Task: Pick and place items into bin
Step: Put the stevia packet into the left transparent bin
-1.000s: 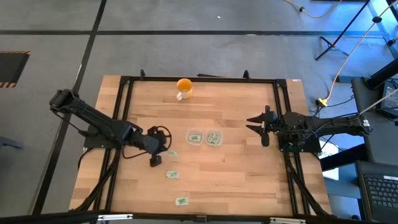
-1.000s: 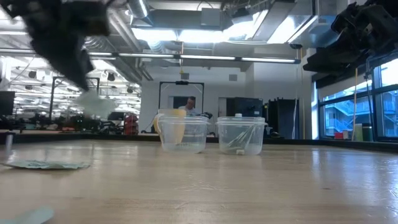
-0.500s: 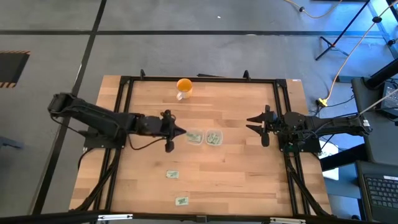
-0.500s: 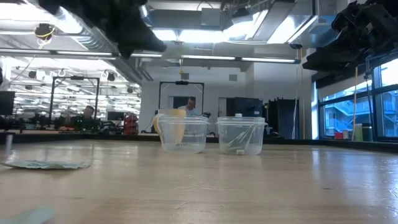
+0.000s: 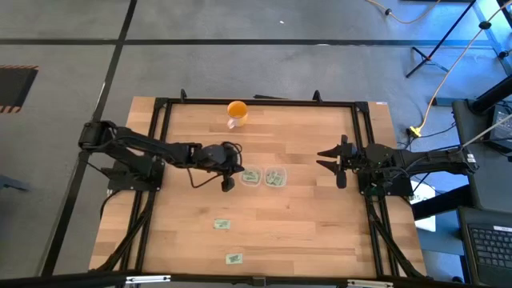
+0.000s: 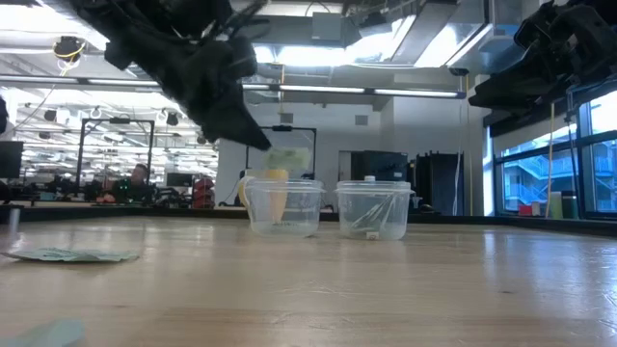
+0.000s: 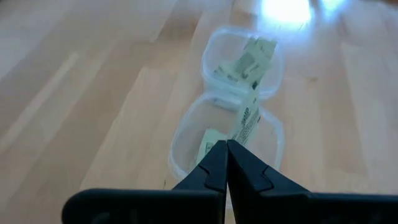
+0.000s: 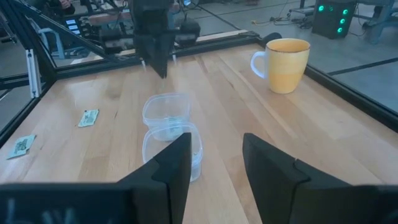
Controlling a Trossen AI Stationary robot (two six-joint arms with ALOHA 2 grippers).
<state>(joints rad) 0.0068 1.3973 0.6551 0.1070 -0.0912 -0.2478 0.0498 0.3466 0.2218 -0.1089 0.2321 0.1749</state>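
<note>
Pale green and thin, the packet [image 7: 247,118] hung pinched by one end between the pressed-together fingers of the left tool [image 5: 230,170], just over the nearer of two clear bins [image 7: 225,144] standing side by side in the middle of the wooden worktop [image 5: 304,224]. In the low view the packet [image 6: 283,159] dangled right above that bin's rim [image 6: 281,183].

The risk, as I judged it, lay in the release: so light a slip could flutter sideways and land on the rim or between the bins, since the tool sat near the bin's edge and not over its centre. It could also cling to a finger. A descent too low might knock the flimsy bin against its neighbour [image 5: 275,178].

Two more packets [image 5: 222,225] [image 5: 234,258] lay on the worktop nearer the front edge. The right tool [image 5: 334,162] waited, fingers spread, well apart at the right side; an orange cup [image 5: 236,111] stood at the back.
</note>
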